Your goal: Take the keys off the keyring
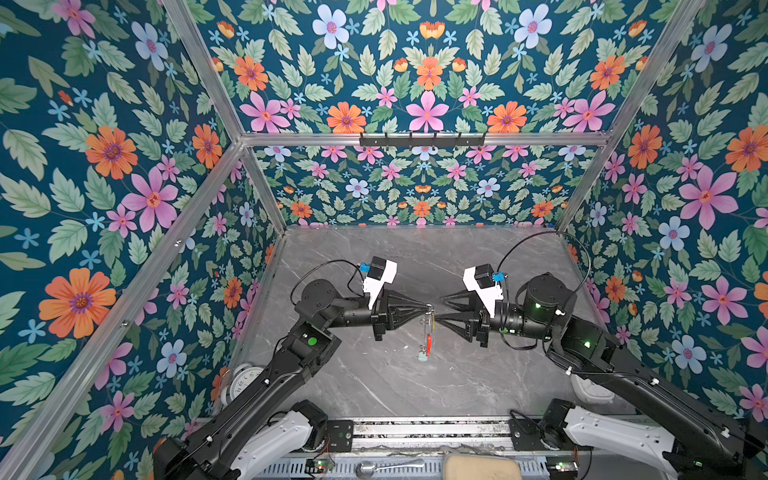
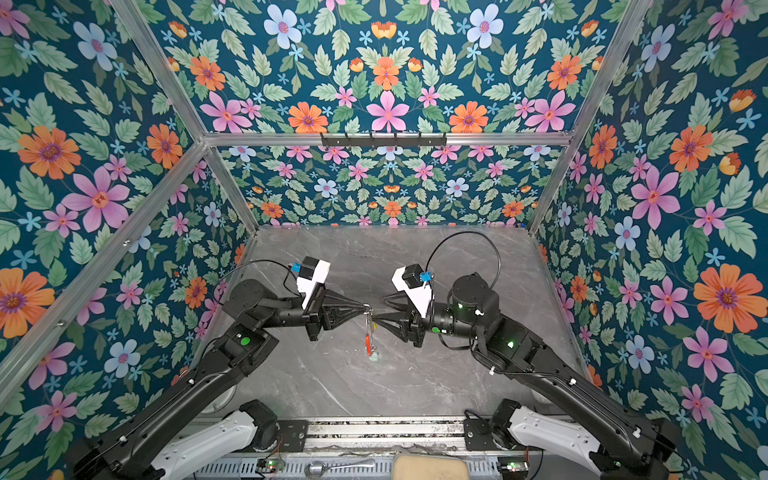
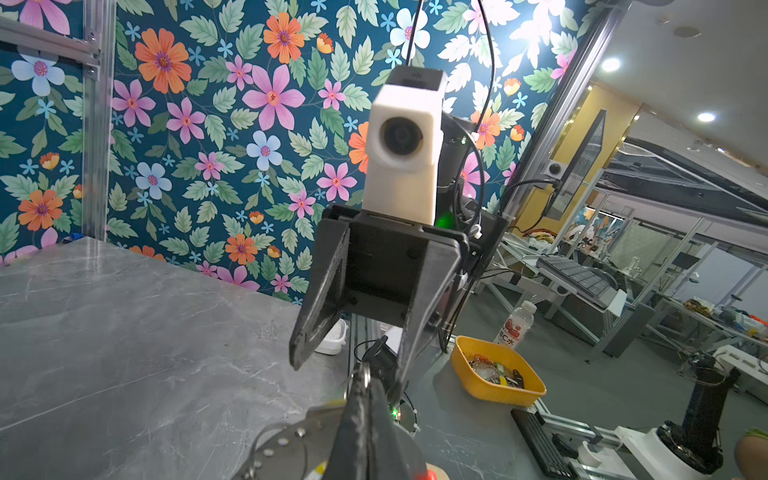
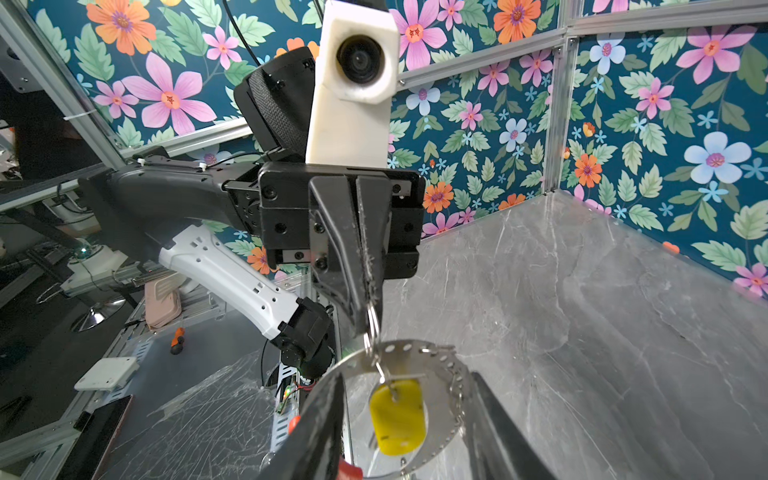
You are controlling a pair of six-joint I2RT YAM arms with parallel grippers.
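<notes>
Step in hand: we judge this to be the set-up for freeing a key. Both keys are still on the keyring (image 4: 415,348).
Left claw (image 4: 368,305): clenched on a small split ring (image 4: 372,328) at the top of the hoop, so the whole keyring hangs from it.
Right claw (image 1: 438,309): released, its jaws standing apart on either side of the hoop and grasping nothing that we can see.
Keyring position: in the air between the two claw tips, over the middle of the desk (image 1: 374,386), with its red sleeve (image 1: 428,345) hanging low.
Yellow-tagged key (image 4: 399,415): dangles inside the hoop, just below the pinched ring. It seems to hang from that same ring, but we cannot be sure.
Mint-tagged key (image 1: 423,356): at the lowest point of the hanging bunch. It hangs well clear of the desk.
Next move, in our view: the right claw should close on the yellow tag or on the hoop beside it, then work the key's ring off while the left claw holds firm. The split ring is thin and could slip.
Count: we see one keyring, two tagged keys, two claws. The empty split rings are too small to count.
</notes>
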